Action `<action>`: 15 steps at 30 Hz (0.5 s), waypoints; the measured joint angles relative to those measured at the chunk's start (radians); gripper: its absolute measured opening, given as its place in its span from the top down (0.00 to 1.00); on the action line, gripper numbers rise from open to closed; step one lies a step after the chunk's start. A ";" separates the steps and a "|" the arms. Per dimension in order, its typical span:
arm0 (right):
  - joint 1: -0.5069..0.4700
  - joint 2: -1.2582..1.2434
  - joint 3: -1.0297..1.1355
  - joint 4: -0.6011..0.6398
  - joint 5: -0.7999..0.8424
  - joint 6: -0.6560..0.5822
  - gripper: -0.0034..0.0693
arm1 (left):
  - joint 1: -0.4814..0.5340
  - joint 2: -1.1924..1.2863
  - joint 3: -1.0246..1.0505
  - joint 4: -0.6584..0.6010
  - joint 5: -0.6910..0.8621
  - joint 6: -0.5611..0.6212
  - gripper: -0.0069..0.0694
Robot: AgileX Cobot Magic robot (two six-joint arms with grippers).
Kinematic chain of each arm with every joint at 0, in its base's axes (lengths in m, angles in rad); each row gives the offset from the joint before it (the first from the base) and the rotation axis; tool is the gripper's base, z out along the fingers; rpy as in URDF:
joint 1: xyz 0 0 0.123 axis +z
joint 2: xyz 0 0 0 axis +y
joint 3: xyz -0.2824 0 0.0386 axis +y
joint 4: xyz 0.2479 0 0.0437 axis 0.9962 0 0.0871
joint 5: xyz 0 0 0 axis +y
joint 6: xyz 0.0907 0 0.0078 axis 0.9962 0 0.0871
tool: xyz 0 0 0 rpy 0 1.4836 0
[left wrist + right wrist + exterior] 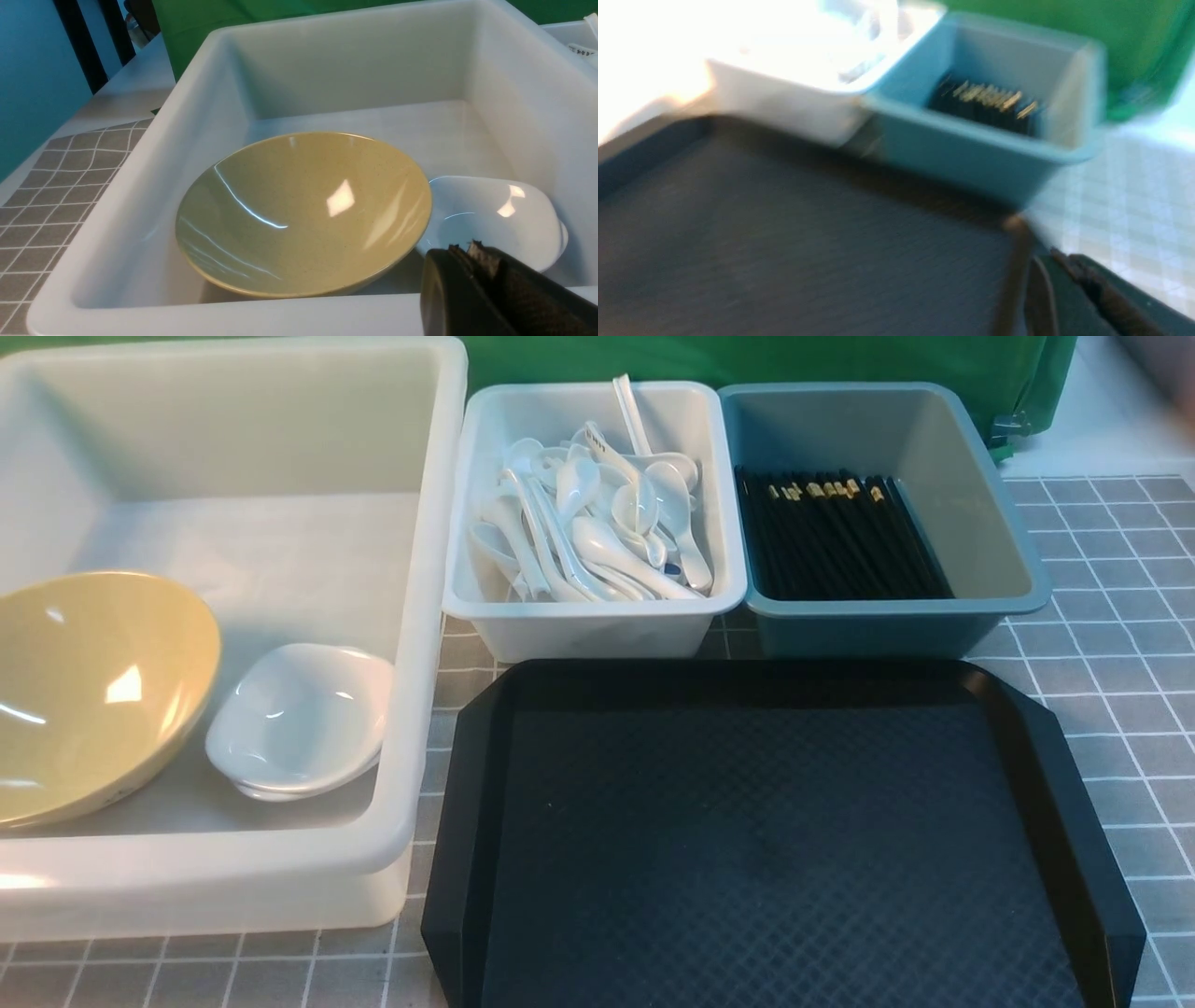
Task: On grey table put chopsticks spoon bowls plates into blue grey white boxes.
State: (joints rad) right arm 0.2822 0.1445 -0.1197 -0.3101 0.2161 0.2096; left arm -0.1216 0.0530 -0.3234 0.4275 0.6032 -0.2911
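1. Yellow bowl [93,691] and stacked white plates [299,723] sit in the large white tub [411,644]; spoons [597,523] fill the pale bin [597,616], chopsticks [836,537] the blue-grey bin [990,523]
2. Only wrist views show grippers: left gripper [469,254] pressed closed, empty, at the tub's rim; right gripper [1052,268] blurred, its state unclear, over the black tray [784,233]

The grey table [1111,644] carries three boxes [439,616] and a black tray [467,784].

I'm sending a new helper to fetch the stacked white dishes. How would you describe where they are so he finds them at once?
Start at the big white tub, the largest bin, at the left of the grey table. Inside it, near the front, sits a wide yellow bowl; the white dishes lie just to its right, against the tub's right wall. They are smaller than the bowl, shallow, rounded-square and stacked.
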 joint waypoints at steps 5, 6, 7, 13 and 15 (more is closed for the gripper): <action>-0.154 -0.144 0.099 0.090 -0.033 -0.055 0.91 | 0.000 0.000 0.000 0.000 0.002 0.000 0.92; -0.180 -0.150 0.118 0.100 -0.033 -0.057 0.91 | 0.000 0.000 0.000 0.000 0.001 0.000 0.92; -0.204 -0.154 0.137 0.116 -0.028 -0.061 0.91 | 0.000 0.000 0.000 0.000 0.002 0.000 0.92; -0.227 -0.156 0.147 0.209 0.060 -0.074 0.91 | 0.000 0.000 0.000 -0.002 0.005 0.000 0.92; -0.227 -0.156 0.147 0.219 0.085 -0.076 0.91 | 0.000 0.000 0.000 -0.002 0.005 0.000 0.92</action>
State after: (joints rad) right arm 0.0548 -0.0114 0.0277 -0.0910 0.3013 0.1336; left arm -0.1216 0.0530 -0.3234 0.4250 0.6077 -0.2911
